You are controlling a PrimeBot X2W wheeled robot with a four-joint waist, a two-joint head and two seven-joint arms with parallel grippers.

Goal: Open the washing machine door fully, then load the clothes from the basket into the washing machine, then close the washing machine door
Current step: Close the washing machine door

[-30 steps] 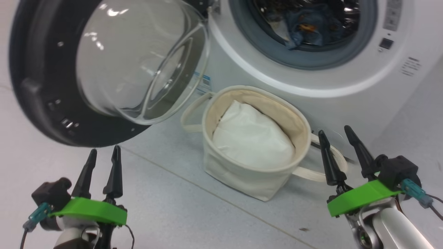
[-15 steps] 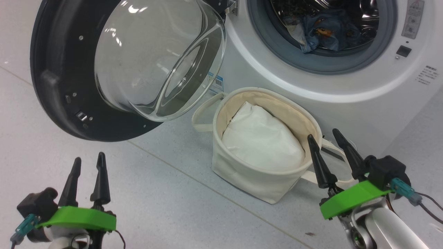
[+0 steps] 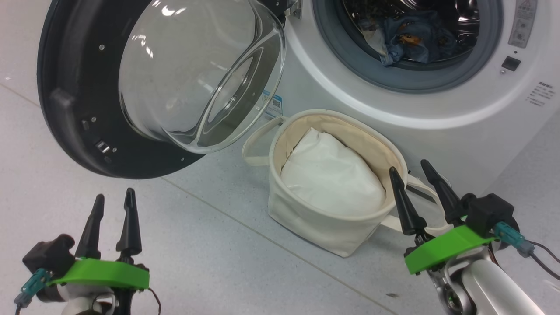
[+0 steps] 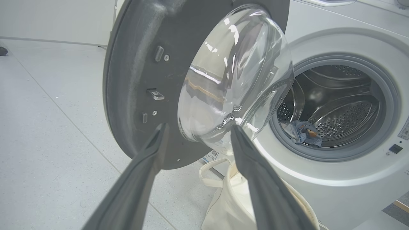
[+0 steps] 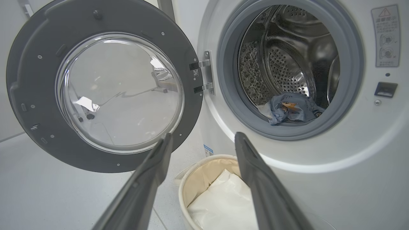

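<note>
On the pale floor [image 3: 210, 258] stands the washing machine [image 3: 437, 109], mouth wide open, and there's the washing machine door [image 3: 74, 109] swung right out to the robot's left, inner face and glass bowl turned toward us, hinged at the machine's near-left edge. Below the mouth sits the basket [image 3: 315, 223], tight against the machine's front, and all it holds is plain white padding [image 3: 332, 179]. The clothes [image 3: 411, 37] are already in, a blue printed bundle lying at the front lip of the steel drum [image 5: 287, 48], so by my reading the loading is done and shutting the door is what's left. Here's the relation that matters: the door hangs up and ahead of the left gripper [image 3: 114, 194], its black rim looming just above those fingers, free edge farthest out to the left. The left wrist view has the lower rim and bowl framed right between the two fingers. The right gripper [image 3: 408, 166] is parked beside the basket's right rim, well apart from the door, so the left arm looks the nearer one for the push. Both pairs of fingers are spread a moderate gap apart, holding nothing and touching nothing.
</note>
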